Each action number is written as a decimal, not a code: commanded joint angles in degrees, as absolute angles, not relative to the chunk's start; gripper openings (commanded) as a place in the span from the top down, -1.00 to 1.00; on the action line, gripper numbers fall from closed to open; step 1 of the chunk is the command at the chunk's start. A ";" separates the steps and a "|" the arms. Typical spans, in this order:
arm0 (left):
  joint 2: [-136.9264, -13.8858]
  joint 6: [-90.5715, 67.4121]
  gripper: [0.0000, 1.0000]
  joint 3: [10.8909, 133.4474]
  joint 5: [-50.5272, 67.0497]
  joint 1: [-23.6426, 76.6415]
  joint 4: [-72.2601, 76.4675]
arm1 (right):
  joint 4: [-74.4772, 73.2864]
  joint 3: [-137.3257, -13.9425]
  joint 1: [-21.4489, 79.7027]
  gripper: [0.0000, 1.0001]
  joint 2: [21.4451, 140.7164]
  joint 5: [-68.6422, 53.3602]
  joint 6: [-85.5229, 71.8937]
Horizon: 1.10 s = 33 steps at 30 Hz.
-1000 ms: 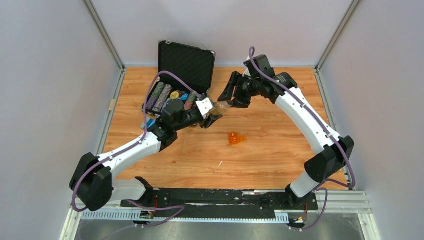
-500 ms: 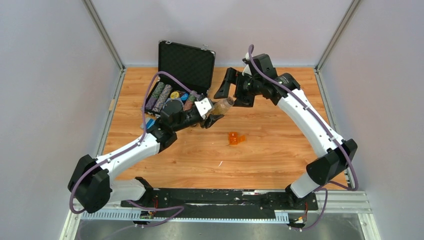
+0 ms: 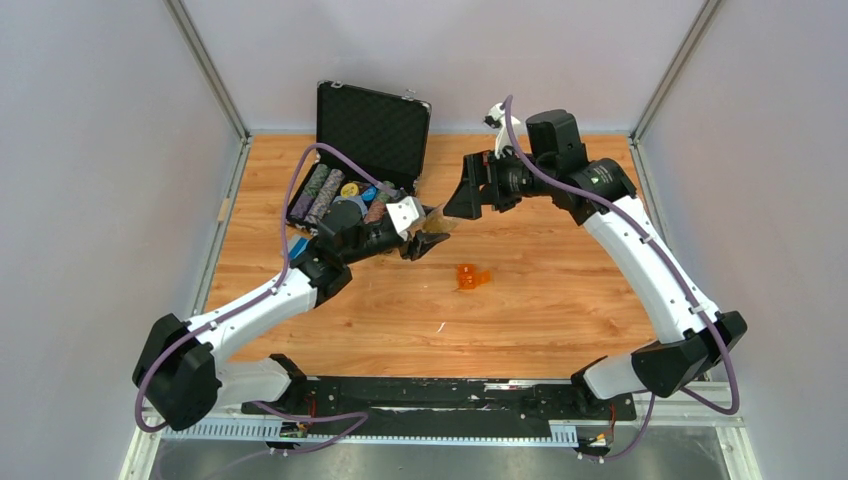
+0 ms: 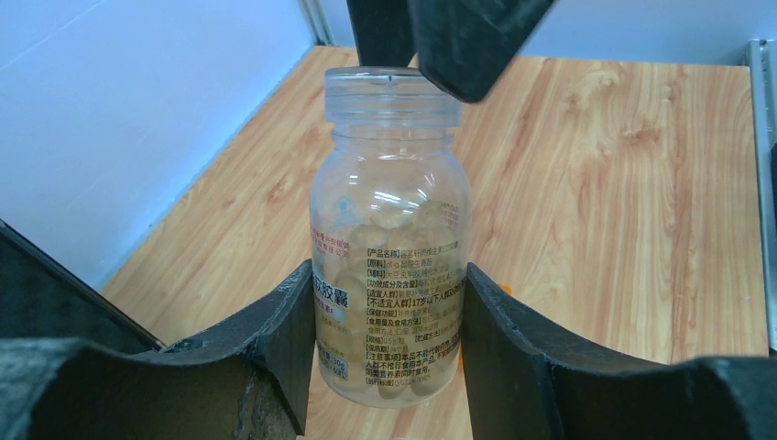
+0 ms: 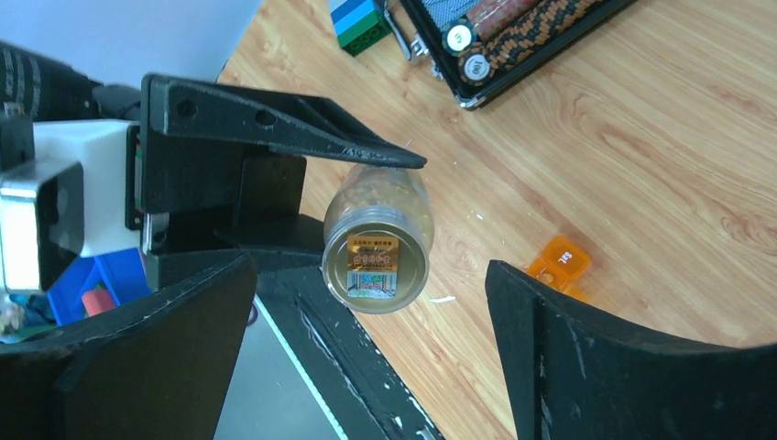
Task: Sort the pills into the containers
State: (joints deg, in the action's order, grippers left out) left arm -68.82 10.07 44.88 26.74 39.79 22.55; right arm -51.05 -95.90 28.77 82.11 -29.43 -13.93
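While overhead blurs them, left wrist shows pills (image 4: 362,240) inside the bottle (image 4: 389,165).

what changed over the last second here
The right gripper drew back from the pill bottle, up and to the right, jaws open, and its arm swung outward. The left gripper still clamps the bottle; the orange box and black case have not moved.

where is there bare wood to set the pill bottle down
Bare wood lies between the orange container and the black base rail, and from that container rightward to the right arm. Crowded: far left-centre, where the black case, the pill bottle, the left end effector and the right end effector bunch together.
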 commanded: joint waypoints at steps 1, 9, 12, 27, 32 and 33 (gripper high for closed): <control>-66.51 8.98 1.00 45.00 28.81 39.91 25.05 | -49.39 -95.23 28.19 -0.93 80.02 -35.33 -7.46; -66.43 9.94 1.00 45.13 31.01 39.90 24.98 | -51.41 -96.44 27.96 -0.59 81.68 -37.07 -5.60; -66.59 9.89 1.00 45.40 30.92 39.90 24.76 | -51.33 -96.84 27.92 -0.46 82.15 -38.11 -5.54; -68.97 8.23 1.00 46.85 28.29 39.90 27.03 | -47.88 -94.48 28.19 0.17 82.97 -33.87 -14.06; -70.12 8.22 1.00 47.59 27.89 39.90 27.40 | -47.69 -94.96 30.75 0.16 83.23 -27.05 -17.55; -70.21 8.28 1.00 47.69 27.76 39.90 27.42 | -47.97 -95.19 31.14 0.15 83.51 -25.73 -18.38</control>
